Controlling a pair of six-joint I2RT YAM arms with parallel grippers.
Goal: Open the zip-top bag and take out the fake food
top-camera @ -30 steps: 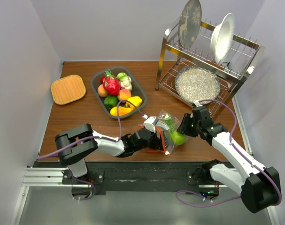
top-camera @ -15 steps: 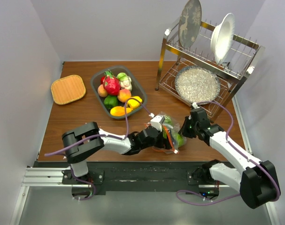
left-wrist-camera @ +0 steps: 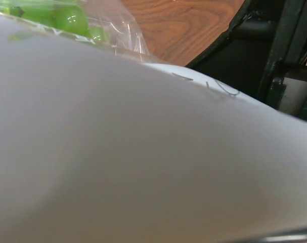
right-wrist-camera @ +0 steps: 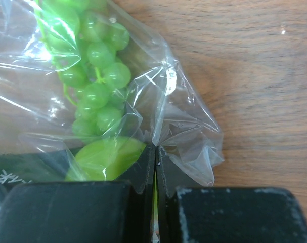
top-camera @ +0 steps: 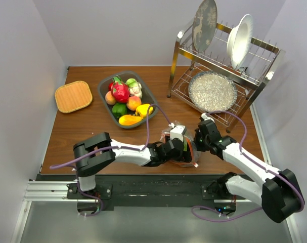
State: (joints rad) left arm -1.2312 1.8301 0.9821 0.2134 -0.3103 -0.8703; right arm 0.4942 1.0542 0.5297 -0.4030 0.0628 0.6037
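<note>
Basically the right wrist view tells the most: the right gripper is clamped with a fold of the bag pinched between its black fingers, and the clear crinkled plastic spreads up and left over the wooden table. Inside the bag this view shows a bunch of green grapes and a flat lime-green piece just above the fingers; only a strip of lime green can be made out from above. The left wrist view is nearly all covered by a white blur, with only a corner of grapes in plastic at top left, some table and a dark arm part at top right, so whether the left gripper is clamped or released cannot be told. The top view gives the layout: the bag lies near the front edge of the table, right of centre, mostly hidden under both grippers, which meet over it. The left arm lies low and stretched out to the right from its base; the right arm reaches up and left, wrist bent down to the bag. Further back are a grey tub of toy fruit, a woven mat and a dish rack
</note>
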